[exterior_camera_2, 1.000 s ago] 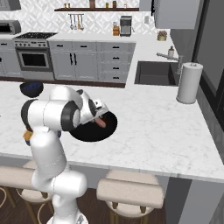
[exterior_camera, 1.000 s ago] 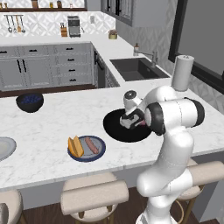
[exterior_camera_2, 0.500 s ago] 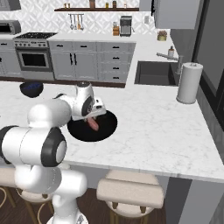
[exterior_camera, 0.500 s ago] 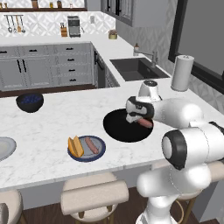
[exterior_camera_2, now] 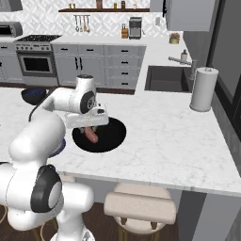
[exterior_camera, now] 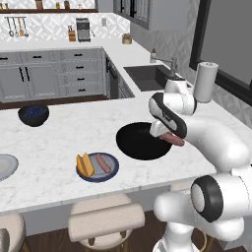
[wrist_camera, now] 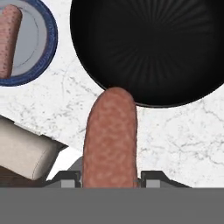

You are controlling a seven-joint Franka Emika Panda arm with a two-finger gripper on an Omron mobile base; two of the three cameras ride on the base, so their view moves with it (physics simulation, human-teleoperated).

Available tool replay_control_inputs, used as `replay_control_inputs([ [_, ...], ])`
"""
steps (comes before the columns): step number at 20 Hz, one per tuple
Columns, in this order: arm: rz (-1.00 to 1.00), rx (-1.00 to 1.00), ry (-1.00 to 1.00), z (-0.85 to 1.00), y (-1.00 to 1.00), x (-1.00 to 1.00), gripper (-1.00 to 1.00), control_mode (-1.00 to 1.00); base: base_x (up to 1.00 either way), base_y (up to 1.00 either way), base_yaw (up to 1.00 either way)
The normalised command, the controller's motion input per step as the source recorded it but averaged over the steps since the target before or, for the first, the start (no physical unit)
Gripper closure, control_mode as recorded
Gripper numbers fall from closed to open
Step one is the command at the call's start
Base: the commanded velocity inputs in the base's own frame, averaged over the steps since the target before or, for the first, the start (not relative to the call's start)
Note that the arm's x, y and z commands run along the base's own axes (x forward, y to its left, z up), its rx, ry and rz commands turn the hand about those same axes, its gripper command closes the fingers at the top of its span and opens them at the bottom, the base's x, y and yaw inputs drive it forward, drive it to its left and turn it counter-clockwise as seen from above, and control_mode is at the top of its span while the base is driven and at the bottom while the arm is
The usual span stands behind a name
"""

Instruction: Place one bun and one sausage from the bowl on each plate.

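sausage in the pincer, grey plate waiting

the pincer (wrist_camera: 109, 177) is closed on a sausage (wrist_camera: 110, 135), which sticks out lengthways from between the jaws. in the left base view the sausage (exterior_camera: 172, 140) hangs over the near right rim of the wide black bowl (exterior_camera: 140, 142), lifted off it. from the hand view the bowl's inside (wrist_camera: 148, 43) looks bare, no bun that i can make out.

the dark blue plate (exterior_camera: 112, 172) sits on the tabletop (exterior_camera: 64, 138) just left of the bowl, and it looks served: a bun (exterior_camera: 84, 164) and a second sausage (exterior_camera: 103, 163) lie side by side on it. the light grey plate (exterior_camera: 4, 166) is well apart, at the far left edge of the left base view, and i see nothing on the part that shows. a smaller dark blue bowl (exterior_camera: 33, 114) stands farther back on the left.

so my guess is that this sausage belongs on the grey plate. to do it well, i'd lift it a little higher first so it passes over the bowl rim and over the filled blue plate without knocking anything. the grey plate is a long reach; the base may need to drive. set the sausage down off-centre, leaving room for a bun, and open only once it is low, since it would roll.
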Motion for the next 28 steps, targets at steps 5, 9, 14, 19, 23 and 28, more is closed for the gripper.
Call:
replay_control_inputs([
  [5,0.00,0.00,-0.16,0.07,0.00,-1.00,1.00,-1.00,0.00,0.00,0.00],
  [9,0.00,-0.06,-0.26,0.41,0.00,-1.00,1.00,-1.00,0.00,0.00,0.00],
  [14,0.00,-0.06,-0.08,0.23,0.01,-0.59,1.00,-1.00,0.00,0.00,0.00],
  [19,0.00,0.00,0.00,0.00,0.00,0.00,1.00,-1.00,0.00,0.00,0.00],
  [23,0.00,0.00,0.00,0.00,0.02,-0.14,1.00,1.00,-0.16,0.03,0.00],
  [28,0.00,0.00,0.00,0.00,0.00,0.00,1.00,1.00,-0.60,0.50,0.00],
])
